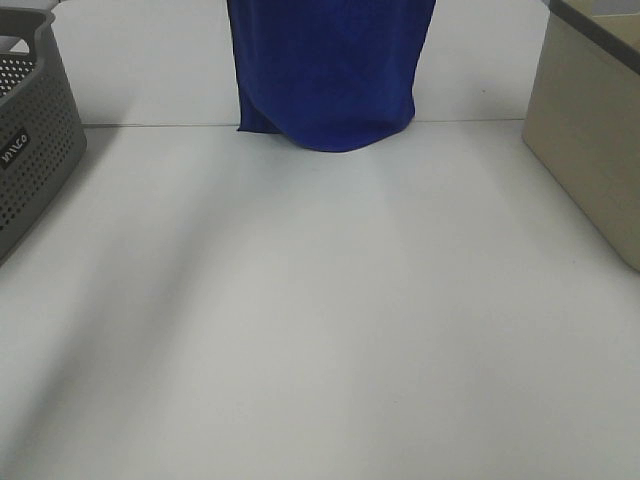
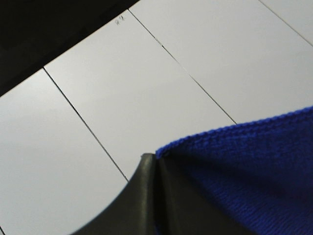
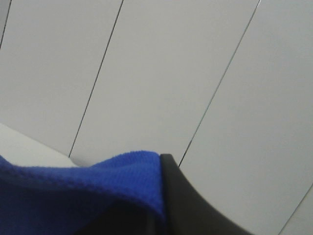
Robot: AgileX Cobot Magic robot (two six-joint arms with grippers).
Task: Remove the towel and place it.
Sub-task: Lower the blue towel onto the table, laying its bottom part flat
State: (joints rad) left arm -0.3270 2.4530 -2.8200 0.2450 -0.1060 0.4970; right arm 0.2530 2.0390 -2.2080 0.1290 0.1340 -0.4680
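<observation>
- The high camera alone shows the towel [image 1: 325, 75] at length. It hangs in blue folds at the far middle of the counter [image 1: 320, 330], its top running out of frame. Its rounded lower edge sits level with the counter's far line; whether it touches cannot be told.
- Only the wrist cameras show the hands.
- The left hand [image 2: 155, 164] is clenched on the towel. Its two dark fingers meet at the tips, and a stitched edge of the cloth starts right there and spreads away to one side of the hand.
- The right hand [image 3: 164, 164] also grasps the towel. One dark finger shows plainly, with the cloth pressed against its inner face. The bunched cloth hides most of the other finger.
- Beyond both hands lie white panels [image 2: 146, 73] with thin dark seams; the left wrist camera also catches a dark area past them.
- A grey perforated basket [image 1: 35, 150] stands at the counter's edge on the left hand's side, and a beige box [image 1: 590, 140] on the right hand's side. Both are well apart from the towel and appear only in the high camera.
</observation>
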